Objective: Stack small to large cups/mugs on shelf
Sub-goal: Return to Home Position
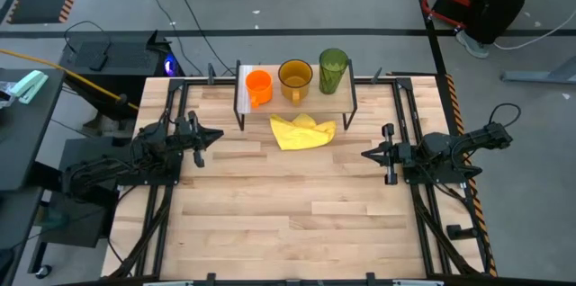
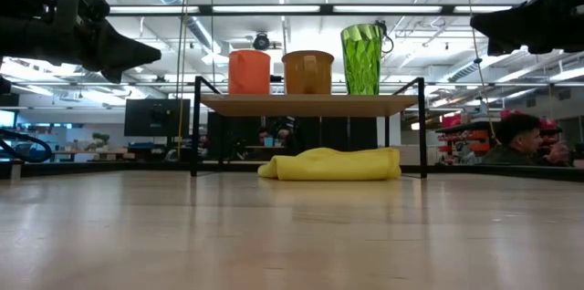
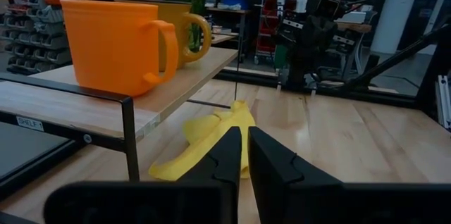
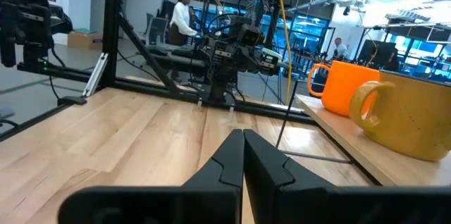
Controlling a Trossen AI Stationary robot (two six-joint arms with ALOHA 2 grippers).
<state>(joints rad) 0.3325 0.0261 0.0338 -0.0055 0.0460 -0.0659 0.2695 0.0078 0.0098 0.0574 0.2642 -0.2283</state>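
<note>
- Plainly, the left gripper (image 1: 216, 134) has its two dark fingers (image 3: 227, 159) drawn almost together, only a thin slit between them, and nothing is pinched there.
- The right gripper (image 1: 365, 154) has its jaws pressed together along one seam in its wrist view, and it too is empty.
- Both grippers hover above the table (image 1: 297, 210) at its outer sides, left and right, well apart, with their tips pointing inward toward each other.
- Between them, nearer the far edge, a crumpled yellow cloth (image 1: 303, 131) lies on the tabletop, just in front of the shelf (image 2: 310, 105) and partly under its front edge.
- The shelf stands at the middle of the table's far edge on thin black legs.
- On its light top board, three vessels stand upright in one row.
- The orange mug (image 1: 258, 85) is at the left end.
- The amber-yellow mug (image 1: 295, 78) is in the middle, close beside the orange one.
- The green tumbler (image 1: 332, 69) is at the right end and is the tallest of the three in the low view.
- Beyond the table, a person (image 2: 520, 139) shows at the right of the low view.
</note>
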